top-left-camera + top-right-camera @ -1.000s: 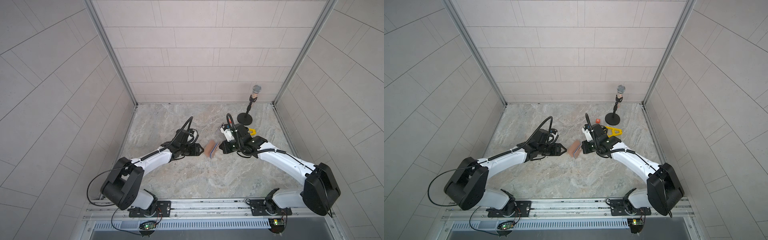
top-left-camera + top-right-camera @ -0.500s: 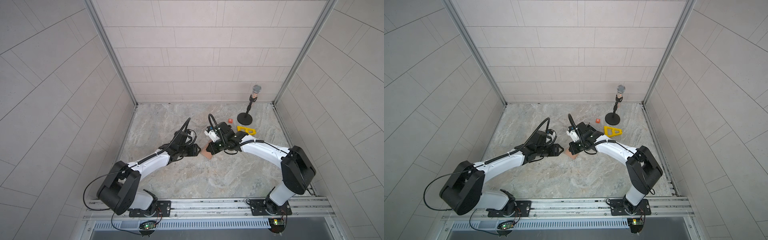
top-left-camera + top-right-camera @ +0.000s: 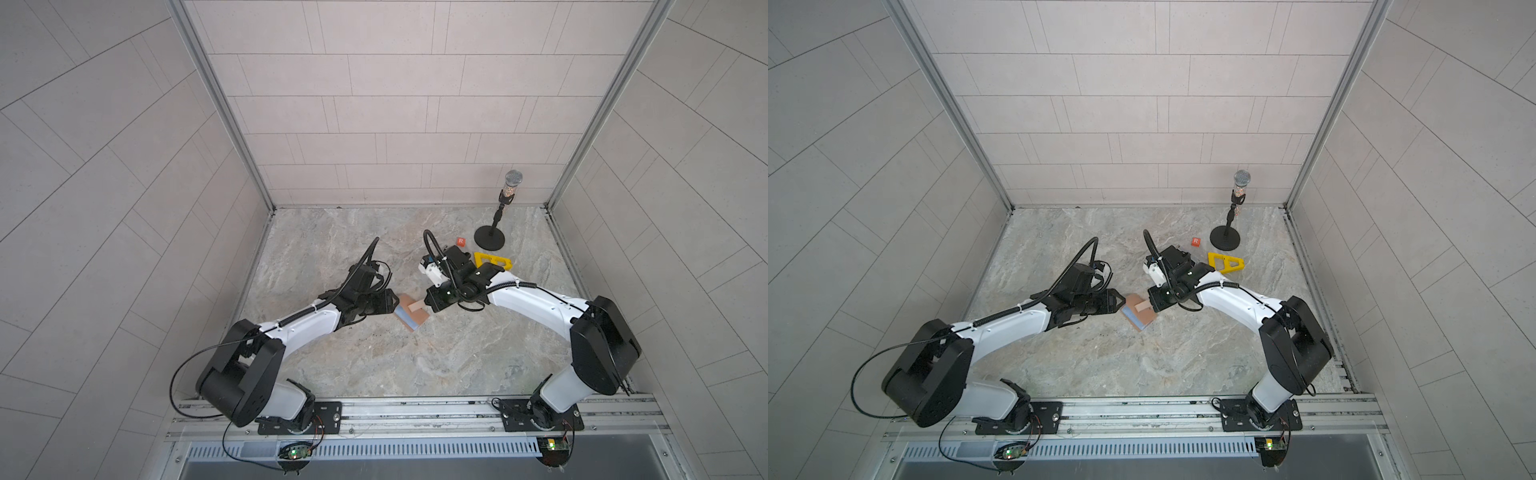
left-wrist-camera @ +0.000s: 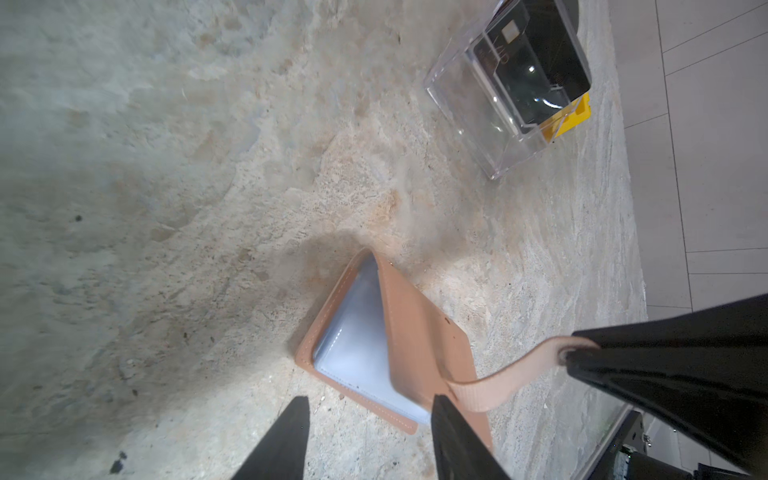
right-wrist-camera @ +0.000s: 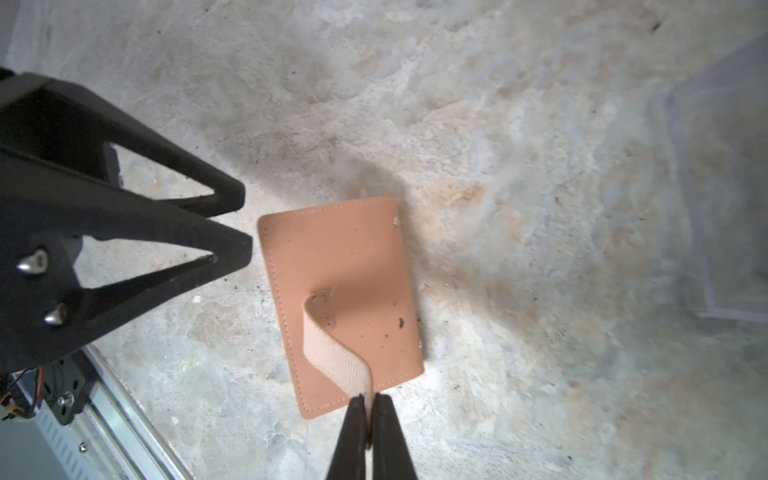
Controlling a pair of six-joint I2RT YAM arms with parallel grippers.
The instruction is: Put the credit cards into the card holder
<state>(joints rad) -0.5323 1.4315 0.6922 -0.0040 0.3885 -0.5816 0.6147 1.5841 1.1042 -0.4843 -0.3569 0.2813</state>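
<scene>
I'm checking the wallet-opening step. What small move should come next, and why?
Probably lift the strap higher with the right gripper: it is shut on the strap, the wallet gapes only slightly, and the open left gripper sits beside its edge.

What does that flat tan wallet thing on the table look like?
The tan leather-like card holder lies on the grey marbled table between both arms. It is rectangular with stitched edges and small metal studs. Its top cover is lifted slightly, showing pale blue sleeves inside. A woven beige strap curls up from the cover, and the right gripper has its jaws shut on the strap's end. The open left gripper sits beside its edge.
</scene>
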